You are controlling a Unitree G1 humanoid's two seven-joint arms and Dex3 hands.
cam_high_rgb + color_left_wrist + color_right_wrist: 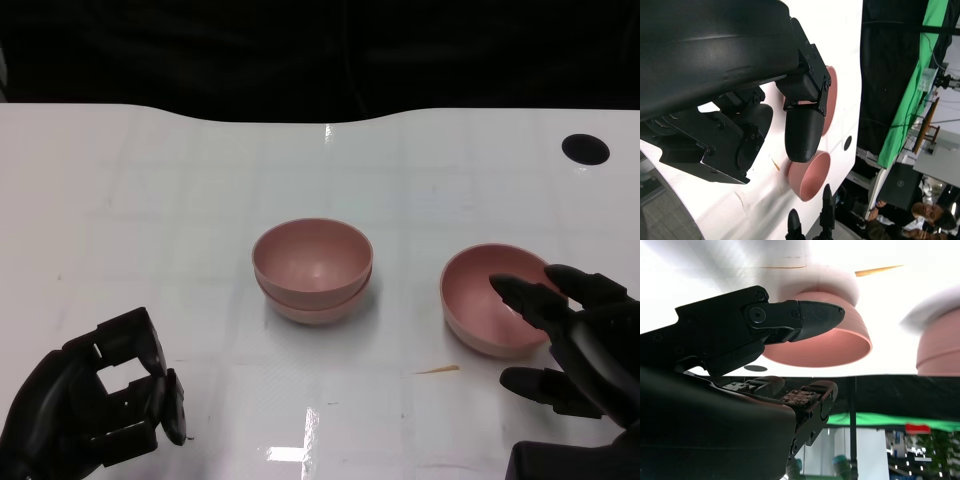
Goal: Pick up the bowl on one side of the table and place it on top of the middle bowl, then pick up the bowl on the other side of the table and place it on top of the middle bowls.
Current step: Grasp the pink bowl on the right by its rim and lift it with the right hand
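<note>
Reaching over the worktop's (150,180) near right part, the right hand (575,335) has its matte black fingers spread wide and holds nothing; its fingertips (515,292) hang over the near rim of the right bowl (480,290), though contact cannot be told, and the right wrist view shows a finger lying across that bowl's wall with the others apart from it. This bowl is round, smooth, pale pink, sits upright with its mouth facing up, and stands alone. Well to its left, in the middle of the glossy white worktop, a stack (312,270) of two more like pink bowls stands upright, mouth up, one nested in the other with both rims showing; that makes three bowls counted. A thin yellowish sliver (437,370) lies just beside the right bowl on the near side. At the near left, well apart from every bowl, the left hand (100,405) hovers with its blocky black fingers curled in on nothing. A black round spot (585,148) marks the far right corner.
</note>
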